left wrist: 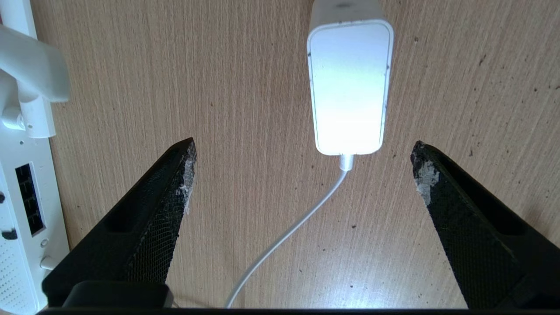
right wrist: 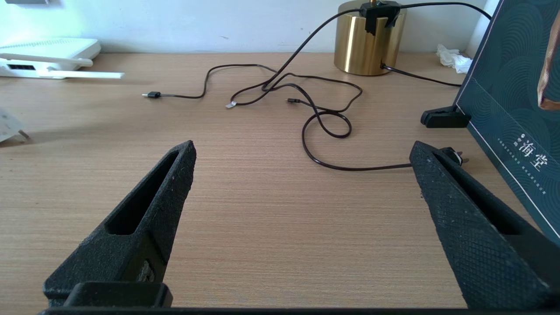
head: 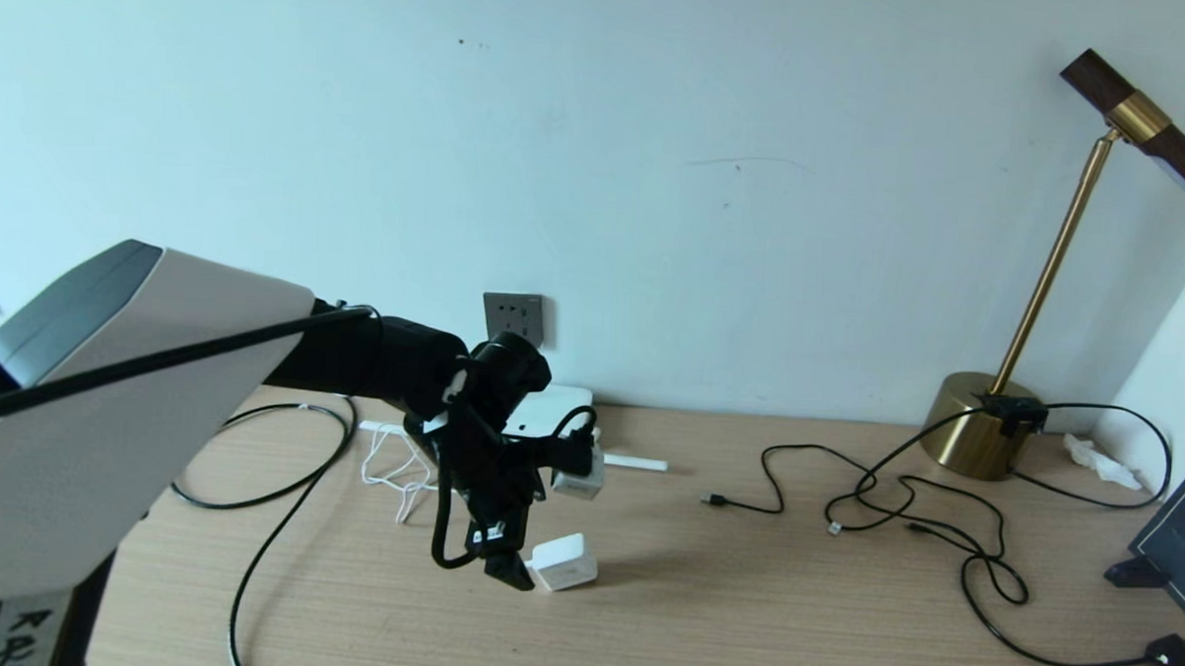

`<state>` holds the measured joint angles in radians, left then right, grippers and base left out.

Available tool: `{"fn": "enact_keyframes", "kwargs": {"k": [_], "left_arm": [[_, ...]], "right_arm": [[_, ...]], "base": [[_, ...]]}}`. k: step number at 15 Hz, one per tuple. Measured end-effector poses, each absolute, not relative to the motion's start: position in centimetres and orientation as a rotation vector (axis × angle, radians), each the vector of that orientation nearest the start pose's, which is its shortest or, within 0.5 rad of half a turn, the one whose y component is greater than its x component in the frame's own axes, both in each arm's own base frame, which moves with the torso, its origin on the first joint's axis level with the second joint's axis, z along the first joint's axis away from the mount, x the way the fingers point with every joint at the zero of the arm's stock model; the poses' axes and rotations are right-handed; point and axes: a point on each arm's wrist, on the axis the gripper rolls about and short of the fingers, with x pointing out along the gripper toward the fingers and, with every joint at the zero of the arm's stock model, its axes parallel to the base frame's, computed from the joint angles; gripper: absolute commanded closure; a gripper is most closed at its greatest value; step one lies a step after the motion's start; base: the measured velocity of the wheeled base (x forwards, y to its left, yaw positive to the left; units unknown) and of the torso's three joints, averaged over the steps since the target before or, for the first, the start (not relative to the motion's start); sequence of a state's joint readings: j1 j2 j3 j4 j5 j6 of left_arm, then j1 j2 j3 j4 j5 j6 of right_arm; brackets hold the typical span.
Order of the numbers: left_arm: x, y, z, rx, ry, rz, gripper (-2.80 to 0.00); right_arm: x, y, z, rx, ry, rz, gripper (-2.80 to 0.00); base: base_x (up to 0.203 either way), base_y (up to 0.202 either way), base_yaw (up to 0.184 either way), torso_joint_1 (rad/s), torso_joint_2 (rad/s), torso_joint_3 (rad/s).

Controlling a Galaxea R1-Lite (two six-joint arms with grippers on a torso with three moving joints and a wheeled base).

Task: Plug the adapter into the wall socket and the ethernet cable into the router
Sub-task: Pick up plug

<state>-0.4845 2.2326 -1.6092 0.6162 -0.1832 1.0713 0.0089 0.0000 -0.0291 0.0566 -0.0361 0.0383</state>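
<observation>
Nearest to me on the counter (head: 740, 614), my left gripper (left wrist: 302, 175) hangs over the adapter (head: 565, 562), pointing down, with its fingers (left wrist: 153, 210) spread wide and nothing between them but bare wood and the adapter's thin white cord (left wrist: 284, 232). In the left wrist view the adapter lies just ahead of the fingertips, flat on the counter, not yet between them. I judge this to be the approach for the first pick: the adapter is untouched and nothing is plugged in. Next I need to ease the gripper forward until the fingers straddle the adapter's body, settle down, then close across its narrow sides, keeping the cord from being pinched. My right gripper (right wrist: 302, 175) sits raised over the counter's near right part, fingers also spread and empty. Farther back, the router (head: 550, 410) lies at the counter's back edge against the wall, partly behind my left arm, its port slots showing in the left wrist view. The ethernet cable (head: 271, 519) loops over the counter's left part; I cannot see its plug tip. Farthest, the wall socket (head: 513, 317) sits on the wall just above the router, empty.
</observation>
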Motion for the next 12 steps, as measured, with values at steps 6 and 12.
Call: {"fn": "enact_keyframes", "kwargs": {"k": [6, 12], "left_arm": [[35.49, -19.9, 9.86, 1.084, 0.817, -1.216, -2.8], [35.43, -20.0, 9.77, 1.086, 0.82, -1.219, -2.8]], "right_arm": [[-2.51, -0.1, 7.77, 0.038, 0.027, -0.028, -2.8], [-2.51, -0.1, 7.78, 0.038, 0.027, -0.028, -2.8]], "base": [[0.0, 0.0, 0.0, 0.0, 0.0, 0.0], [0.0, 0.0, 0.0, 0.0, 0.0, 0.0]]}}
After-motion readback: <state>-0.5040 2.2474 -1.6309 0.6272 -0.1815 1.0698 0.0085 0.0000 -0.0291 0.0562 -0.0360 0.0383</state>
